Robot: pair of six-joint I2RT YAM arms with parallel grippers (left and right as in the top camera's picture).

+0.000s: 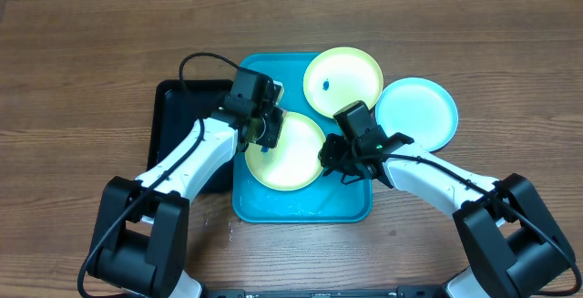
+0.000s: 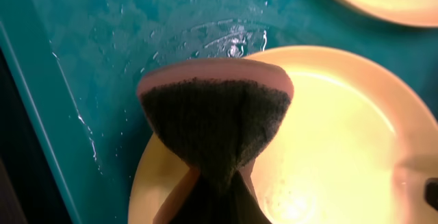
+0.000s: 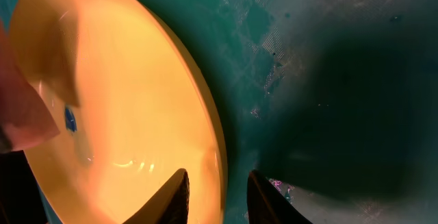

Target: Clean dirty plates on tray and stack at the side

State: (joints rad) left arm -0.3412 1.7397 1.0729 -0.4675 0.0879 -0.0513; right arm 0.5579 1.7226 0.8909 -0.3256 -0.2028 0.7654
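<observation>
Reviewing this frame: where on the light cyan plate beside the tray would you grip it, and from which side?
Probably take the light cyan plate by its rim at the right edge, approaching from the side away from the tray. It lies flat and shallow, so only the rim fits between the jaws, and its left edge is crowded by a yellow-green plate.

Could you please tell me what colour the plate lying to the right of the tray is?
The plate is light cyan; the overhead view shows it best.

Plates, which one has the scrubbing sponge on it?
The pale yellow-green round plastic plate nearest the robot; the right jaws straddle its rim, the other two lie untouched.
</observation>
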